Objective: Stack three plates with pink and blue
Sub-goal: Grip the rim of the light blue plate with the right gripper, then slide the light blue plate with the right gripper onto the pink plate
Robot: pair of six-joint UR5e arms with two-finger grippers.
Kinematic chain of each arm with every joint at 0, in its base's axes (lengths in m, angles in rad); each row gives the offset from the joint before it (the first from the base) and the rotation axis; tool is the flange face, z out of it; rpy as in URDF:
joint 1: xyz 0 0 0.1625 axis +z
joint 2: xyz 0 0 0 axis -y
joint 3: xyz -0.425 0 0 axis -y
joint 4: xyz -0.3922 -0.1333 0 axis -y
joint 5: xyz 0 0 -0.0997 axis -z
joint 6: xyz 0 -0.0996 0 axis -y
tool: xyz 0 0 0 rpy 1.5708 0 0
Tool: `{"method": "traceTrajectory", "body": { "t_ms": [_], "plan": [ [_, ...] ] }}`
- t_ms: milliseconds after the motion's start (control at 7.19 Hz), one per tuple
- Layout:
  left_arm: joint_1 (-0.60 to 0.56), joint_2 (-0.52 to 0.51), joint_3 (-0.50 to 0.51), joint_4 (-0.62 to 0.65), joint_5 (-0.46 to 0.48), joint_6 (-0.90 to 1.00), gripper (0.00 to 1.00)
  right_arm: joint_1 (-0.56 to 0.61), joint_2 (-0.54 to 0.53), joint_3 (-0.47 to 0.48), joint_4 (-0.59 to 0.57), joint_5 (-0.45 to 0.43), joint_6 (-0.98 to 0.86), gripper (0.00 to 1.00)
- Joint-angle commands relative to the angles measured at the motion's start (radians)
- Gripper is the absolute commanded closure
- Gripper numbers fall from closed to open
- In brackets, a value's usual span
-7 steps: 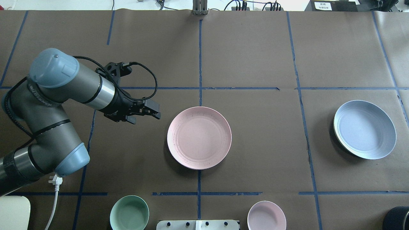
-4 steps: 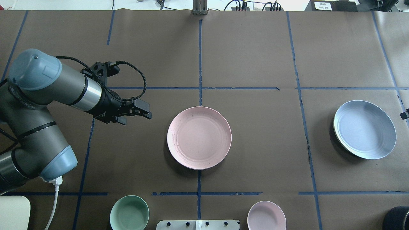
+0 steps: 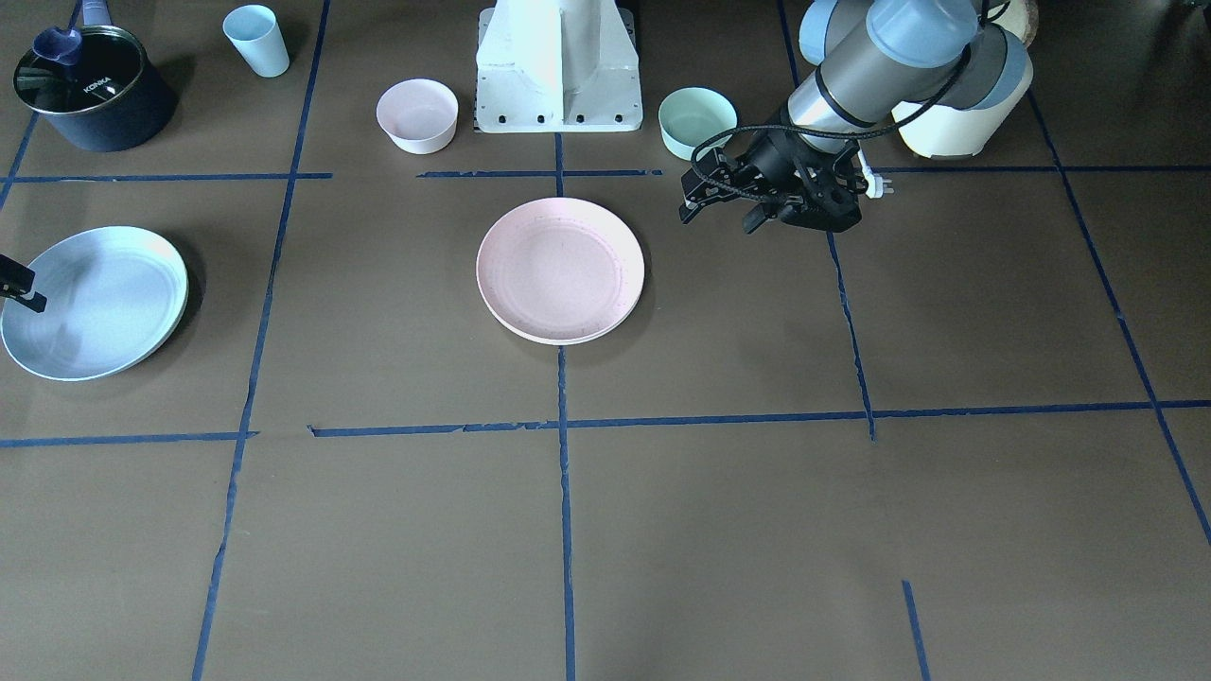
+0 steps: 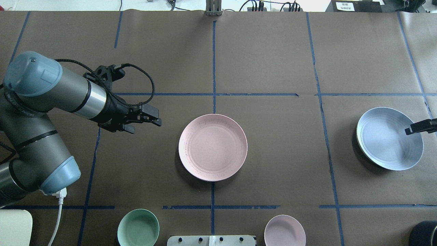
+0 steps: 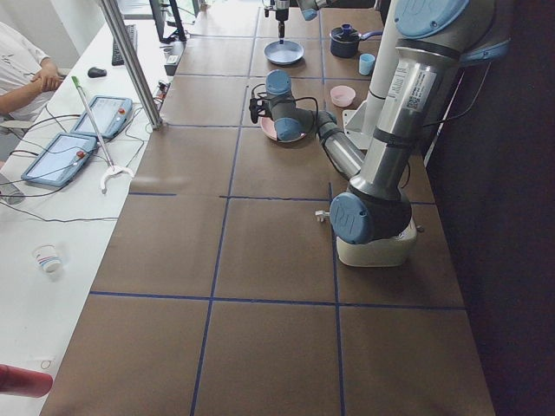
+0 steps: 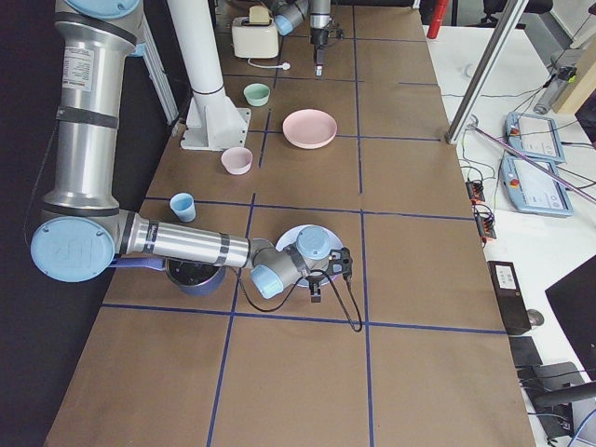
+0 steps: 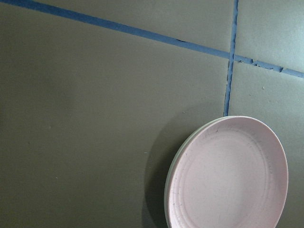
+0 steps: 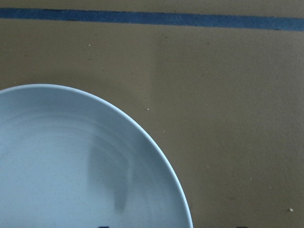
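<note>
The pale pink plate (image 4: 212,147) lies at the table's middle. In the left wrist view (image 7: 228,180) a pale rim shows under its left edge, like a cream-white plate beneath it. The light blue plate (image 4: 389,138) lies at the far right, also seen in the front view (image 3: 93,301). My left gripper (image 4: 150,122) hovers left of the pink plate, apart from it, open and empty. My right gripper (image 4: 418,127) reaches in from the right edge over the blue plate's right rim. Its jaws look open and empty. The blue plate fills the lower left of the right wrist view (image 8: 80,166).
A small mint-green bowl (image 4: 138,228) and a small pale pink bowl (image 4: 285,230) stand near the robot's base (image 3: 558,66). A black pot (image 3: 93,87) and a light blue cup (image 3: 257,40) stand behind the blue plate. A cream appliance (image 3: 956,128) sits under my left arm.
My left arm has drawn back only slightly to the left, away from the pink plate. My right gripper has come into view from the right edge, over the blue plate's rim. The plates have not moved.
</note>
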Motion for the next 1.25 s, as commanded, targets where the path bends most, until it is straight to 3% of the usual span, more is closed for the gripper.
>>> {"method": "traceTrajectory", "body": {
  "t_ms": [0,139,417,557,835,1113],
  "plan": [
    [-0.001,0.000,-0.001,0.001,0.000,0.000,0.00,-0.006,0.000,-0.019,0.004,0.002,0.014,0.94],
    [-0.001,0.000,-0.002,0.001,0.000,0.000,0.00,-0.006,0.002,-0.020,0.004,0.006,0.013,1.00],
    [-0.005,0.000,-0.004,0.001,-0.002,-0.002,0.00,-0.006,0.005,0.000,0.004,0.015,0.026,1.00],
    [-0.005,0.011,-0.015,0.001,-0.002,-0.002,0.00,-0.008,0.008,0.069,0.006,0.040,0.083,1.00],
    [-0.013,0.057,-0.067,-0.001,-0.005,0.000,0.00,-0.114,0.134,0.199,0.015,0.045,0.425,1.00],
    [-0.030,0.060,-0.067,-0.001,-0.008,0.000,0.00,-0.233,0.338,0.209,0.012,0.035,0.729,1.00]
  ]
}}
